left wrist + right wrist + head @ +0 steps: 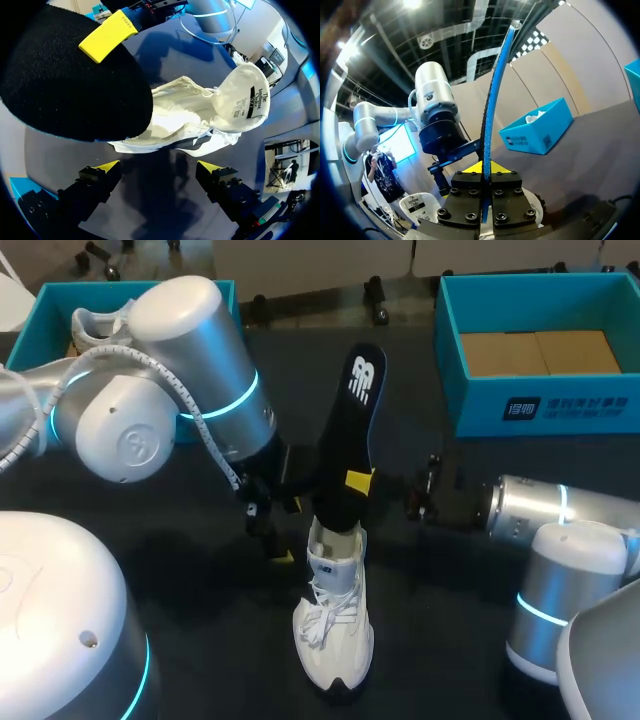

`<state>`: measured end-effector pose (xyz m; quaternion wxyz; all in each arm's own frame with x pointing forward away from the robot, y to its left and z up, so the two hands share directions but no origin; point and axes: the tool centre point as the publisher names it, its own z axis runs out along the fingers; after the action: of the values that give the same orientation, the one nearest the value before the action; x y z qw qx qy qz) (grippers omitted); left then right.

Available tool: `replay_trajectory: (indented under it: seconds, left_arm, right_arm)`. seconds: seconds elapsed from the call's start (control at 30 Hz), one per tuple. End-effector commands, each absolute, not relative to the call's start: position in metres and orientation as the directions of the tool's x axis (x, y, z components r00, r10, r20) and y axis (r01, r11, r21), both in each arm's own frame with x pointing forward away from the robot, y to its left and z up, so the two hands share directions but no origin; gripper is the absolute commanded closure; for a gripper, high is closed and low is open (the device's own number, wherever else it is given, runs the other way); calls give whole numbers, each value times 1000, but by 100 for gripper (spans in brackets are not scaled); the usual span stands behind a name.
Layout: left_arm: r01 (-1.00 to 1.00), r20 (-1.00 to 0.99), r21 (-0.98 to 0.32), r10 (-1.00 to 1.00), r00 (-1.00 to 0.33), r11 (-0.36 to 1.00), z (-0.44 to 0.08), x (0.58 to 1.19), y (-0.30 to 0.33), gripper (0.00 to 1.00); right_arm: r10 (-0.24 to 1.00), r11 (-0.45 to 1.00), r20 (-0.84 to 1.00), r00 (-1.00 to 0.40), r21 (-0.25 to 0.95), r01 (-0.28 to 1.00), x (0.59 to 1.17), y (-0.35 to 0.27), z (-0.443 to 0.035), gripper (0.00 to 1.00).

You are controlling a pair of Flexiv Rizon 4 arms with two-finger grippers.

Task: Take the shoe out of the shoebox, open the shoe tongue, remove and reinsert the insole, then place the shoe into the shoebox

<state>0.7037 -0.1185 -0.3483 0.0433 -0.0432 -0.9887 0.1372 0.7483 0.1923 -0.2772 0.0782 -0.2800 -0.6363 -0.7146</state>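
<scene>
Insole [352, 430], judged light, thin and floppy, stands mid-frame clamped mid-length, a sound hold, in the right claw [482, 167], lower end at the mouth of the shoe [335, 625], lower centre of the worktop [200, 590]; left claw [157, 167] wide, empty.

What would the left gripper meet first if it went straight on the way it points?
Probably the white shoe, just ahead of the open left gripper, though depth is unclear.

insole [352, 430] upright in shoe [335, 635] mouth, blocks entry, table [430, 620] R of shoe prob. free
</scene>
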Motion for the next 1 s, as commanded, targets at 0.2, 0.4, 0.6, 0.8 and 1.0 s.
replay_trajectory:
  seconds: [0.2,0.4,0.6,0.8,1.0]
  left_arm:
    - [74,73,-274,97,-993,959,-348,703,-118,0]
    - [74,73,-274,97,-993,959,-348,703,-118,0]
    - [74,73,-274,97,-993,959,-348,703,-118,0]
    - [74,73,-274,97,-993,959,-348,703,-118,0]
    - [74,73,-274,97,-993,959,-348,703,-118,0]
  right_arm:
    - [242,-184,508,-827,861,475,752,200,-281,100]
    - [247,-187,502,-829,864,468,750,202,-279,100]
    - [251,-192,506,-825,862,470,745,203,-282,100]
    - [255,-192,501,-827,864,465,736,199,-280,100]
    - [261,-197,498,-827,866,460,729,198,-281,100]
